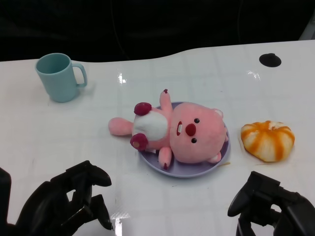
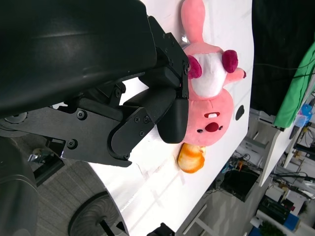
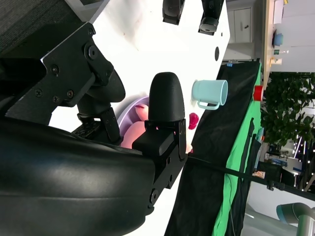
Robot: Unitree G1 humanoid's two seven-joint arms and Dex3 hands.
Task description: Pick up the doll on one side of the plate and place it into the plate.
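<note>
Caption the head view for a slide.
Pink doll lying on the purple plate, both hands empty.

White glossy table (image 1: 206, 73) with bright glare spots, backed by a black curtain (image 1: 147, 24). Beyond the table edge, wrist views show a green cloth (image 2: 295, 88), grey floor (image 2: 64, 187), white cabinets (image 3: 243, 19), shelving with cables (image 2: 275, 196), and leafy plants (image 3: 288, 108).
</note>
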